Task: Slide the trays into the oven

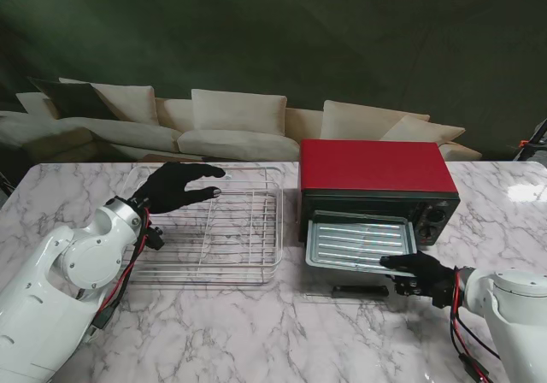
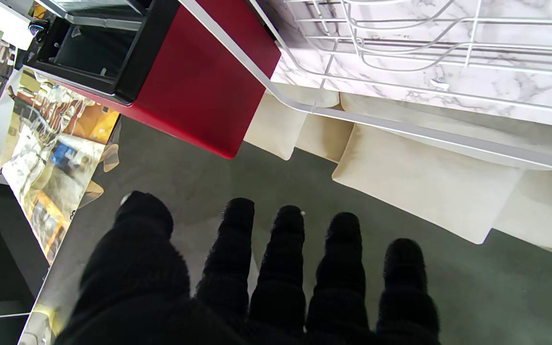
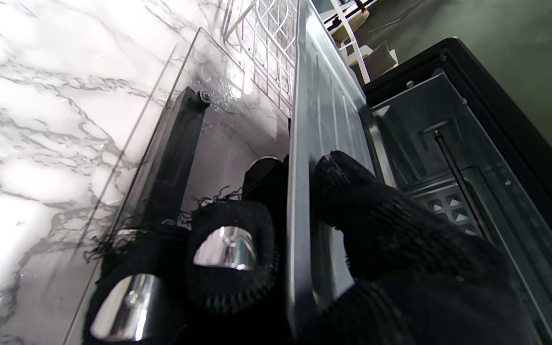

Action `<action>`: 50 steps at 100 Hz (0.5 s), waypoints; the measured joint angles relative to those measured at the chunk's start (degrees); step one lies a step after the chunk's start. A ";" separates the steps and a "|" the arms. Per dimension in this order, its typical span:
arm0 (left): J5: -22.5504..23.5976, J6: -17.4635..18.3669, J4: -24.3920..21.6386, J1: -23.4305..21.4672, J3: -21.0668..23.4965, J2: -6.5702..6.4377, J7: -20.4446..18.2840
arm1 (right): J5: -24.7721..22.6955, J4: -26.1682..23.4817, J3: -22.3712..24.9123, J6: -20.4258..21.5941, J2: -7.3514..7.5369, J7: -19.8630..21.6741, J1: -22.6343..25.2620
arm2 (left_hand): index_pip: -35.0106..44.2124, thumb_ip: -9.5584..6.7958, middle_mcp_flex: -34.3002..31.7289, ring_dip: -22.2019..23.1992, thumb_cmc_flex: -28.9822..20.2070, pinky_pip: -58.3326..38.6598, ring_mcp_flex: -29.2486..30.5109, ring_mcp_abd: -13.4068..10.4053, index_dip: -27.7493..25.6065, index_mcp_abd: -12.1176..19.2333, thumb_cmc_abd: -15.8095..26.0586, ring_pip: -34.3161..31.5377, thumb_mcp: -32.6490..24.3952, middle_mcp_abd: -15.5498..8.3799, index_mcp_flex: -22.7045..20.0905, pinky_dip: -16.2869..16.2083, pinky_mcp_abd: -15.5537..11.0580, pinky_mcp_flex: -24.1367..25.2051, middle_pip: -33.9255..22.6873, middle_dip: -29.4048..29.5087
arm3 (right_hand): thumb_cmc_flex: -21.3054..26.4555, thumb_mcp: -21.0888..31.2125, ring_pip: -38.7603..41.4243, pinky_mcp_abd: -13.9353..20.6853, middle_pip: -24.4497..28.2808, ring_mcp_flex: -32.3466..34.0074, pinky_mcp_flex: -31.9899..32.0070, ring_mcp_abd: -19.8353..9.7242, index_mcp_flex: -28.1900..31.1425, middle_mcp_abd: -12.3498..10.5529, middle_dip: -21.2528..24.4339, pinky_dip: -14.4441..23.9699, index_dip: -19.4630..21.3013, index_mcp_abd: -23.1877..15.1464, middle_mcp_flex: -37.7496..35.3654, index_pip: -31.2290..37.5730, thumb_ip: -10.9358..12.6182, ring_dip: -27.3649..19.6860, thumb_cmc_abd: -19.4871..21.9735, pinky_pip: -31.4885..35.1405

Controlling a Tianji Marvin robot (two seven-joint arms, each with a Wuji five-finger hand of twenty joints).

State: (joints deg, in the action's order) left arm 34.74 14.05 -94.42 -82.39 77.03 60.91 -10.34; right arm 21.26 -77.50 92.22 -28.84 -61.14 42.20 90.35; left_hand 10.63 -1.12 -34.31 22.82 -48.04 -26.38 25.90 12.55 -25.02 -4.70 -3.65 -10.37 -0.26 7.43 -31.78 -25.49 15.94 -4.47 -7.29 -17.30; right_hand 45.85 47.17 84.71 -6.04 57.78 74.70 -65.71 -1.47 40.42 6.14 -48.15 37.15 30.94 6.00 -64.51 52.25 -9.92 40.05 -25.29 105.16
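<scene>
A red toaster oven point(image 1: 376, 167) stands at the right of the marble table with its glass door point(image 1: 359, 293) folded down flat. A ribbed metal tray point(image 1: 359, 243) sticks partway out of the oven mouth. My right hand point(image 1: 420, 272) is shut on the tray's near edge, thumb point(image 3: 352, 191) on top and fingers point(image 3: 228, 249) under the rim. A wire rack tray point(image 1: 231, 229) lies to the left of the oven. My left hand point(image 1: 175, 186) hovers open over the rack's far left part, fingers point(image 2: 285, 258) spread and holding nothing.
A cream sofa point(image 1: 239, 122) runs behind the table's far edge. The oven's control knobs point(image 1: 436, 216) face me at its right. Bare marble point(image 1: 256, 332) lies between me and the rack and oven door.
</scene>
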 measured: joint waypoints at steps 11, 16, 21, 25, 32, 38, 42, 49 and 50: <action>0.02 0.00 -0.02 0.00 0.00 -0.02 -0.07 | 0.01 1.00 -0.06 0.48 -0.08 0.02 -0.65 | 0.00 0.00 0.00 0.00 0.00 0.03 0.00 0.01 0.00 0.00 0.00 0.00 0.00 0.00 0.00 0.00 0.02 0.00 0.00 0.00 | 0.00 -0.01 0.01 0.00 0.06 0.00 -0.01 -0.01 0.00 -0.01 -0.10 -0.03 0.00 0.00 0.00 0.00 0.00 -0.02 0.00 0.00; 0.04 -0.05 -0.04 0.00 0.00 -0.02 -0.14 | 0.06 1.43 -0.13 0.75 -0.11 0.05 -0.93 | 0.00 0.00 0.00 0.00 0.00 0.04 0.00 0.02 0.00 0.00 0.00 0.00 0.00 0.00 0.00 0.00 0.02 0.00 0.00 0.00 | 0.00 -0.01 0.01 0.00 0.06 0.00 -0.01 -0.01 0.00 -0.01 -0.45 -0.15 0.00 0.00 0.00 0.00 0.00 -0.02 0.00 0.00; 0.06 -0.14 -0.05 -0.01 0.00 -0.03 -0.22 | 0.12 1.71 -0.18 0.89 -0.16 0.04 -1.14 | 0.00 0.00 0.00 0.00 0.00 0.04 0.00 0.02 0.00 0.00 0.00 0.00 0.00 0.00 0.00 0.00 0.02 0.00 0.00 0.00 | 0.00 -0.02 0.01 0.00 0.06 0.00 -0.01 -0.01 0.00 -0.02 -0.54 -0.31 0.04 0.00 0.00 0.00 0.00 -0.02 0.00 0.00; 0.07 -0.19 -0.05 -0.01 0.00 -0.04 -0.31 | 0.12 1.88 -0.25 0.92 -0.18 -0.03 -1.28 | 0.00 0.00 0.00 0.00 0.00 0.04 0.00 0.02 0.00 0.00 0.00 0.00 0.00 0.00 0.00 0.00 0.02 0.00 0.00 0.00 | 0.00 -0.02 0.01 0.01 0.06 0.00 -0.01 -0.01 0.00 -0.02 -0.55 -0.35 0.07 0.00 0.00 0.00 0.00 -0.03 0.00 0.00; 0.07 -0.20 -0.06 -0.01 0.00 -0.05 -0.41 | 0.15 2.04 -0.33 0.92 -0.27 -0.29 -1.43 | 0.00 0.00 0.00 0.00 0.00 0.05 0.00 0.02 0.00 0.00 0.00 0.00 0.00 0.00 0.00 0.00 0.02 0.00 0.00 0.00 | 0.00 -0.02 0.01 0.01 0.06 0.00 -0.01 -0.01 0.00 -0.02 -0.57 -0.37 0.10 -0.02 0.00 -0.01 0.00 -0.03 0.00 0.00; 0.08 -0.20 -0.06 -0.01 -0.01 -0.07 -0.45 | 0.36 2.15 -0.33 0.94 -0.42 -0.65 -1.47 | 0.00 0.00 0.00 0.00 0.00 0.05 0.00 0.02 0.00 0.00 0.00 0.00 0.00 0.00 0.00 0.00 0.02 0.00 0.00 0.00 | 0.00 -0.04 0.01 0.01 0.06 0.00 -0.01 -0.01 0.00 -0.03 -0.57 -0.38 0.11 -0.06 0.00 -0.01 0.00 -0.03 0.00 0.00; 0.09 -0.20 -0.07 -0.01 0.00 -0.08 -0.49 | 0.52 2.23 -0.31 1.01 -0.54 -0.97 -1.48 | 0.00 0.00 0.00 0.00 0.00 0.05 0.00 0.02 0.00 0.00 0.00 0.00 0.00 0.00 0.00 0.00 0.03 0.00 0.00 0.00 | 0.00 -0.04 0.01 0.01 0.06 0.00 -0.01 -0.01 0.00 -0.03 -0.58 -0.38 0.14 -0.08 0.00 -0.01 0.01 -0.03 0.00 0.00; 0.13 -0.20 -0.09 -0.01 0.00 -0.09 -0.54 | 0.68 2.34 -0.28 1.10 -0.76 -1.60 -1.53 | 0.00 0.00 0.00 0.00 0.00 0.05 0.00 0.02 0.00 0.00 0.00 0.00 0.00 0.00 0.00 0.00 0.03 0.01 0.00 0.00 | 0.00 -0.05 0.01 0.01 0.07 0.00 -0.01 -0.02 0.00 -0.04 -0.59 -0.39 0.25 -0.09 0.00 -0.01 0.01 -0.03 0.00 0.00; 0.14 -0.20 -0.09 -0.01 0.00 -0.10 -0.55 | 0.70 2.35 -0.28 1.11 -0.79 -1.66 -1.54 | 0.00 0.00 0.00 0.00 0.00 0.05 0.00 0.02 0.00 0.00 0.00 0.00 0.00 0.00 0.00 0.00 0.03 0.01 0.00 0.00 | 0.00 -0.05 0.01 0.01 0.10 0.00 -0.01 -0.02 0.00 -0.04 -0.60 -0.40 0.35 -0.09 0.00 -0.01 0.01 -0.03 0.00 0.00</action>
State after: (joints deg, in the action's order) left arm 34.88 13.84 -94.50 -82.40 77.03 60.81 -10.89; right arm 21.96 -75.15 91.94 -27.74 -61.92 40.54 88.82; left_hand 10.63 -1.12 -34.30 22.82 -48.04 -26.33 25.90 12.58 -25.02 -4.70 -3.65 -10.37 -0.26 7.43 -31.78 -25.49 15.97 -4.46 -7.29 -17.30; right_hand 45.85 47.12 84.73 -6.02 57.87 74.70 -65.72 -1.49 40.42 6.10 -48.75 36.75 31.29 5.92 -64.51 52.24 -9.92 40.02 -25.29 105.16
